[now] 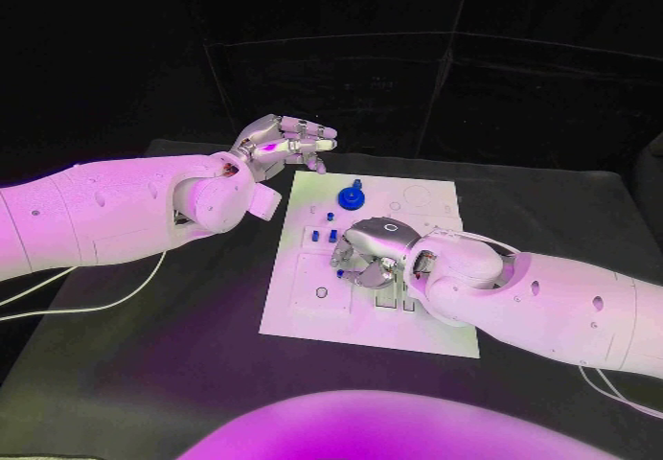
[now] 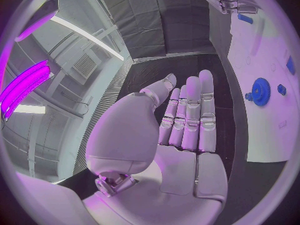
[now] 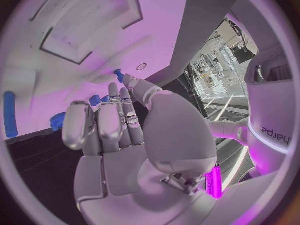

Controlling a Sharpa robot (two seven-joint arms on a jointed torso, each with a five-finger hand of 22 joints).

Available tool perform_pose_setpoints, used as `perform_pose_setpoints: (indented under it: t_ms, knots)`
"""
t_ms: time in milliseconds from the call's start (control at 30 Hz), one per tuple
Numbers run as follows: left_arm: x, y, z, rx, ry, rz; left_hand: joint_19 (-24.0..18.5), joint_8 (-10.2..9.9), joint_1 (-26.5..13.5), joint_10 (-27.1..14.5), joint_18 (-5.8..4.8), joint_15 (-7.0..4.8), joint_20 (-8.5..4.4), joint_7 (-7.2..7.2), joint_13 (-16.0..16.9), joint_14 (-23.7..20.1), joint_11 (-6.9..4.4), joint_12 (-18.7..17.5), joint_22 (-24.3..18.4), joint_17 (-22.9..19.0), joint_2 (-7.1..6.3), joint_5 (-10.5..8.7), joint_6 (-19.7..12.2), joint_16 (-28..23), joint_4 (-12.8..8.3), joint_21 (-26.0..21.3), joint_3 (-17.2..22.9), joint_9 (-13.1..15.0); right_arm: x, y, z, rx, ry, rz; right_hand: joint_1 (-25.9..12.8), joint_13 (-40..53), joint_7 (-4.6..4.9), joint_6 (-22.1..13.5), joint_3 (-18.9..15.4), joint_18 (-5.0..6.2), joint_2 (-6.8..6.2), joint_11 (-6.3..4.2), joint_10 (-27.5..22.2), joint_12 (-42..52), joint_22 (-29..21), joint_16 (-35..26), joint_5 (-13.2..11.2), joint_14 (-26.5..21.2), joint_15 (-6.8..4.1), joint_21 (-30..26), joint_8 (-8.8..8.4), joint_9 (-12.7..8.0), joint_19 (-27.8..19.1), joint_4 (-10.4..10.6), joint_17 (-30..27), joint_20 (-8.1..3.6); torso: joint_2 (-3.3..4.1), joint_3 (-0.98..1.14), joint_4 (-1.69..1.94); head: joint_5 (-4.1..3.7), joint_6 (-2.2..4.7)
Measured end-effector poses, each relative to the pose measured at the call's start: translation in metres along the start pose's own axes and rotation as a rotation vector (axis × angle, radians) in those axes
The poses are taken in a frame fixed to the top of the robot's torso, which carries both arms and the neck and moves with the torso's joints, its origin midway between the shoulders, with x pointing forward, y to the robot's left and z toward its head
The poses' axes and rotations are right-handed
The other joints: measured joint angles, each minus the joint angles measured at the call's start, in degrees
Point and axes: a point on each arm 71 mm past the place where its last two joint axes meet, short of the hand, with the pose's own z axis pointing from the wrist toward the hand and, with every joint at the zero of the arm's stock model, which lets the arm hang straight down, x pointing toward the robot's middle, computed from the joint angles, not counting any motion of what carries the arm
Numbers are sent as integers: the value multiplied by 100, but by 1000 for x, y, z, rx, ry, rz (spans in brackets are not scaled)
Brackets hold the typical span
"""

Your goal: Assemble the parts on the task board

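Hovering over the task board (image 1: 428,206), right hand (image 1: 371,251); left hand (image 1: 284,141) beside it.

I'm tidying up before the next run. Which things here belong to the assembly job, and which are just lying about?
Belongs to the job:
- task board
- blue gear standing on the board
- small blue parts on the board
- left hand, open, beyond the board's far left corner
- right hand, over the board's middle

Just lying about:
- nothing

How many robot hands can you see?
2. The left hand hovers off the board's far left corner; the right hand is over the board's middle.
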Motion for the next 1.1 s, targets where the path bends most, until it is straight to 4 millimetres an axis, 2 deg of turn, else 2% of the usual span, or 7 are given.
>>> perform_pose_setpoints:
  t_ms: [367,533,767,867,900,1033,1100]
  knots:
    - [0,0,0,-2,0,0,0,0,0,0,0,0,0,0,0,0,0,0,1,0,0,0,0,0,0,0,0,0,1,0,0,4,9,7,0,-8,0,0,0,0,0,1,-2,0,-3,0,0,0,0,0,0,-1,0,0,-18,0,2,-2,1,-14,-10]
    - [0,0,0,-3,-1,0,0,0,0,0,0,0,0,0,0,0,0,0,1,0,0,0,0,0,0,0,0,0,-1,-7,-4,23,-5,7,0,-39,0,0,-16,0,0,50,-181,-48,-43,0,21,0,0,-22,0,-1,0,-16,-60,0,1,-2,1,-20,-15]
    - [-2,0,-1,-4,-2,0,0,0,0,0,0,0,0,0,0,0,0,0,-5,-10,0,0,0,0,-16,0,-16,0,-7,-25,-32,75,-49,12,0,-39,2,-39,-16,0,0,51,-198,-69,-47,-21,22,0,0,-22,0,-1,0,-16,-73,0,-10,-2,1,-63,36]
    - [-2,0,-1,-5,-4,1,0,0,0,0,0,0,0,0,0,0,0,0,-4,-10,0,0,0,0,-16,0,-16,0,-17,-35,-46,104,-69,14,-5,-38,-13,-54,-56,0,-5,53,-246,-69,-61,-21,49,0,0,-23,0,-1,0,-10,-93,0,-15,-5,-3,-109,76]
    - [-3,0,-1,-5,-4,1,0,0,0,0,0,0,0,0,0,0,0,0,-4,-10,0,0,0,0,-16,0,-16,0,-24,-42,-51,123,-82,14,-68,-38,-31,-106,-124,0,-68,63,-355,-112,-111,-67,50,0,0,-65,0,-1,-51,8,-144,15,-16,-5,-5,-133,96]
    - [-3,0,-1,-5,-5,1,0,0,0,0,0,0,0,0,0,0,0,0,-4,-10,0,0,0,0,-16,0,-16,0,-44,-60,-64,184,-116,9,-101,-38,-49,-280,-375,0,-171,79,-646,-181,-327,-212,50,-32,31,-188,0,-1,-202,55,-372,29,-20,-8,-9,-174,143]
    - [-4,0,-1,-6,-6,2,0,0,0,0,0,0,0,0,0,0,0,0,-4,-10,0,0,0,0,-16,0,-16,0,-50,-70,-72,219,-122,9,-87,-38,-72,-394,-564,0,-184,89,-792,-186,-382,-233,50,-32,31,-221,0,-1,-225,90,-425,40,-20,-10,-12,-197,172]
